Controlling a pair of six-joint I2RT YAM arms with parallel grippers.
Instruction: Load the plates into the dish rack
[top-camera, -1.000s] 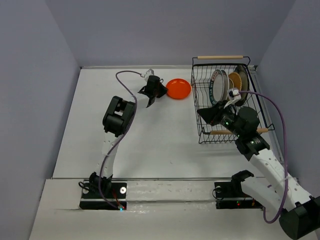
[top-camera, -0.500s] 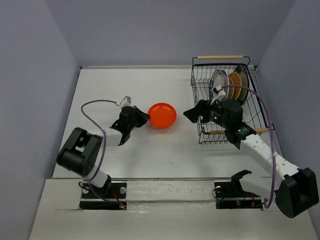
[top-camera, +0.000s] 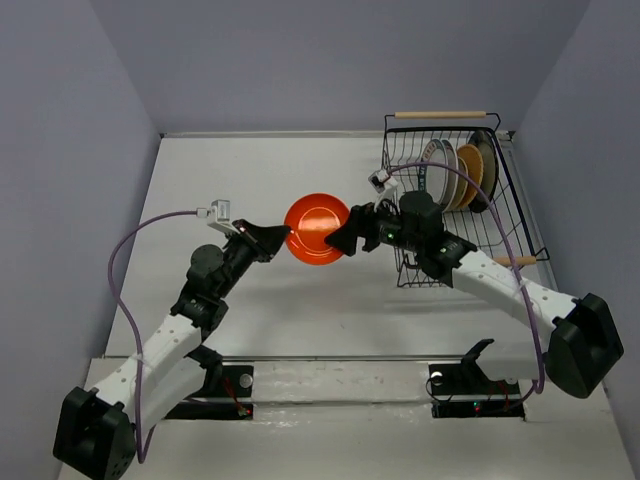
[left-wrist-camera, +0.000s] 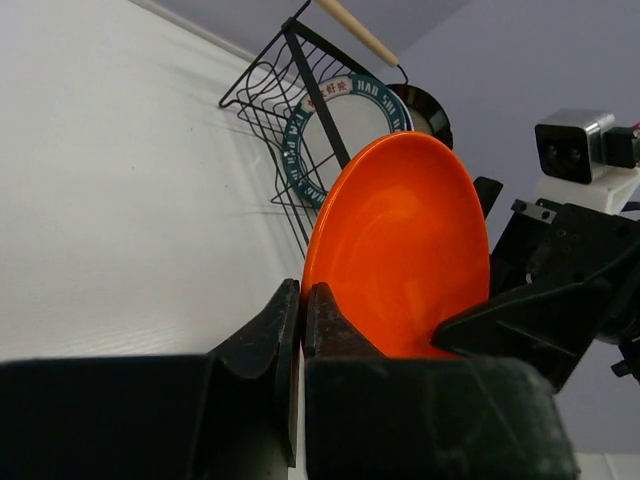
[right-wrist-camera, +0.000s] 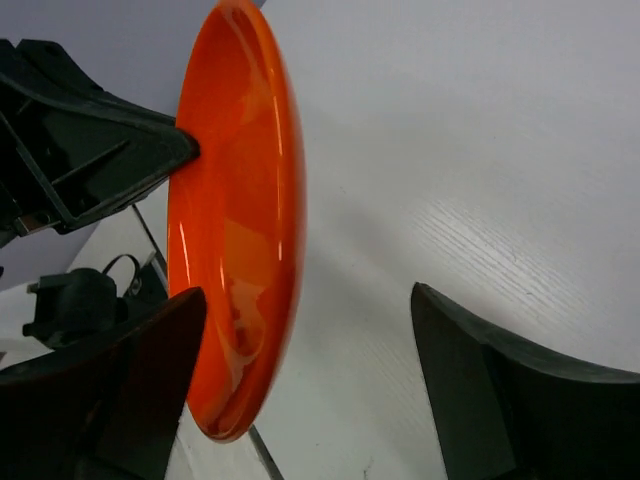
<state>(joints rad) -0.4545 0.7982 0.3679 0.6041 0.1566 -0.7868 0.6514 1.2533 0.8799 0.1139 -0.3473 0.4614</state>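
Note:
A small glossy orange-red plate (top-camera: 318, 229) (left-wrist-camera: 400, 240) (right-wrist-camera: 235, 220) hangs tilted above the middle of the table. My left gripper (top-camera: 283, 238) (left-wrist-camera: 301, 300) is shut on its left rim. From the right, my right gripper (top-camera: 345, 240) (right-wrist-camera: 305, 350) stands open with the plate's right rim between its fingers, close to one finger (right-wrist-camera: 130, 390) and well apart from the other. The black wire dish rack (top-camera: 405, 262) (left-wrist-camera: 285, 95) sits at the right with several plates standing in it, among them a white one with a patterned rim (top-camera: 435, 172) (left-wrist-camera: 345, 110).
The rack's wooden handles (top-camera: 440, 114) are at its far and near ends. Both arms reach toward the table centre, and purple cables (top-camera: 130, 245) loop beside them. Grey walls close in the table at the back and sides.
My left gripper has carried the orange-red plate from the far side toward the centre and tilted it. My right gripper left the rack, opened and came to the plate's right rim.

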